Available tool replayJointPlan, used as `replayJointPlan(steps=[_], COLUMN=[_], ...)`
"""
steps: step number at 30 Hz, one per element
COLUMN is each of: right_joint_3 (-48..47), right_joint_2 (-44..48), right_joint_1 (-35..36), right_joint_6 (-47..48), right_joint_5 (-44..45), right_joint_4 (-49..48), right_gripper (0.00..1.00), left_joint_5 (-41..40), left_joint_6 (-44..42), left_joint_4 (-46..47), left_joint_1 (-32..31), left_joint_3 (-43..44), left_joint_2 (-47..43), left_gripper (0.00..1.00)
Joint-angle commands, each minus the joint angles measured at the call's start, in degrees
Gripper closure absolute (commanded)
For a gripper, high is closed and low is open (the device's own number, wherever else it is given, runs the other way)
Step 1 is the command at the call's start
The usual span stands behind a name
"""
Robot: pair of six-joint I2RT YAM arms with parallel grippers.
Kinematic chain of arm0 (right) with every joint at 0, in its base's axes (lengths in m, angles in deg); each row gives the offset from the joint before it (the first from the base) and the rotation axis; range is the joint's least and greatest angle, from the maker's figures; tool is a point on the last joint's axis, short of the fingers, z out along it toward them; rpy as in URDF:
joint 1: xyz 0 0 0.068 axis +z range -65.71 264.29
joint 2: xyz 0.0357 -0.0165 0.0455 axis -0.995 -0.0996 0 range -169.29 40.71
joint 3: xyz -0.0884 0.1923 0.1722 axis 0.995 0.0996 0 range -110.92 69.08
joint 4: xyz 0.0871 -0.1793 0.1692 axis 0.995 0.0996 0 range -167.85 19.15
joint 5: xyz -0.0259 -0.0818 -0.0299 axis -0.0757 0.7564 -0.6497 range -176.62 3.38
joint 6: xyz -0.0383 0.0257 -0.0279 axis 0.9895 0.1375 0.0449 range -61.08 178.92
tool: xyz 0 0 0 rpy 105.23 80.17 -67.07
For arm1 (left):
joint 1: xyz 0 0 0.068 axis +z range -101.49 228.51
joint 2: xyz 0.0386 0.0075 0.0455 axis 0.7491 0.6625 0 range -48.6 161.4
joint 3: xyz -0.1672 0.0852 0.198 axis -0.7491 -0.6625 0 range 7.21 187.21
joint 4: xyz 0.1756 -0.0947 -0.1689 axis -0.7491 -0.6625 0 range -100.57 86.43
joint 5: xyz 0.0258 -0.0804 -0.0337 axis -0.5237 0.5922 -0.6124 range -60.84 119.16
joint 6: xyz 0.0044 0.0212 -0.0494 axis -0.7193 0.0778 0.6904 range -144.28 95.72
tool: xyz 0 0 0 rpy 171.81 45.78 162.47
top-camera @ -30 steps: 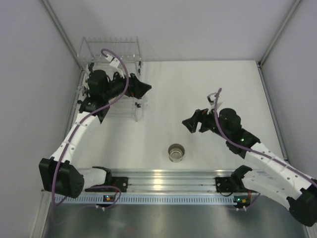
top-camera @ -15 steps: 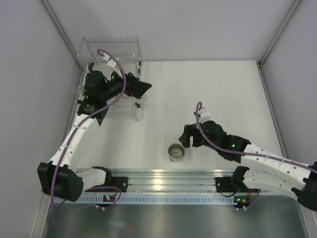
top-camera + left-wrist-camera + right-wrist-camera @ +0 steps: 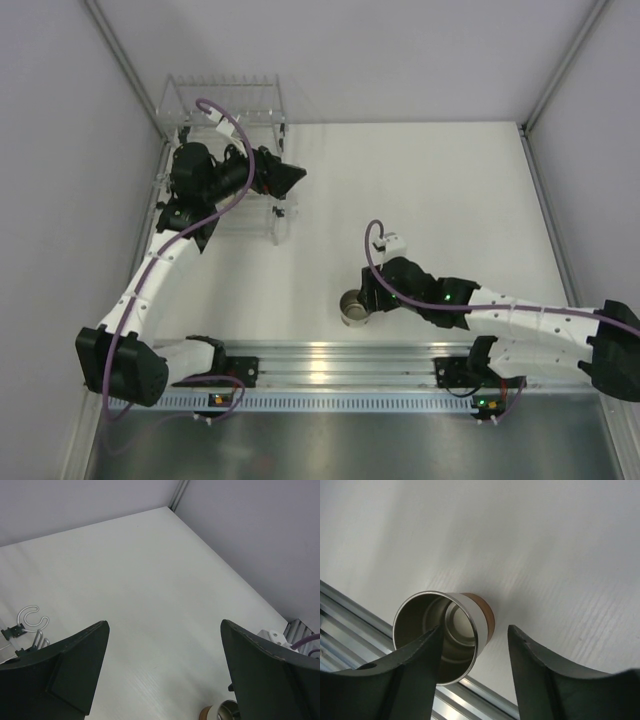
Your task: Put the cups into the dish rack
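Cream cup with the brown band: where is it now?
Top view: the cream cup stands upright at the table's near edge, centre, just beyond the metal rail; the right gripper straddles its right rim.

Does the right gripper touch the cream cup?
Cannot tell. In the right wrist view, bare table shows between one finger of the right gripper and the cup, so that side is apart; the other finger overlaps the cup's rim and hides any contact.

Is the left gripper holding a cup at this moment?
No, the left gripper is wide open, and only the bare table shows between its jaws.
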Motion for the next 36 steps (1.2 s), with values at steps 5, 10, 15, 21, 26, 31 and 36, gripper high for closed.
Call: replayJointPlan(steps=[5,10,15,21,26,31,36], right_joint_3=[-0.4,-0.1,0.0,-0.5,-0.7,-2.4,-4.5], right_joint_2=[-1.0,-2.1,-3.1,-4.0,-2.4,-1.7,-1.7], right_joint_1=[1.4,1.5,1.6,1.7,2.0,1.5,-2.3], right_joint_6=[-1.7,-1.7,-1.7,-1.8,-1.5,-0.5,4.0], right_joint_5=[2.9,2.6,2.3,2.8,4.0,6.3,3.0], right_joint_4=[0.5,0.4,0.2,0.6,0.5,0.5,-5.0], right_gripper=[0.61,0.73,0.82,1.0,1.0,1.0,1.0], left_joint_5=[0.4,0.2,0.2,-0.3,-0.3,-1.5,-3.2], left_joint_6=[0.1,0.0,-0.1,-0.4,-0.5,-0.5,-0.4], left_joint_4=[3.3,3.1,2.9,2.6,2.4,2.5,3.1], left_joint_1=[-0.1,-0.1,-0.1,-0.1,-0.1,-0.1,-0.1], left_joint_3=[-0.3,-0.2,-0.1,-0.1,0.1,-0.2,-1.2], left_joint_2=[-0.7,-0.6,-0.2,0.1,0.5,-0.2,-0.6], left_gripper=[0.02,0.02,0.02,0.02,0.02,0.02,0.02])
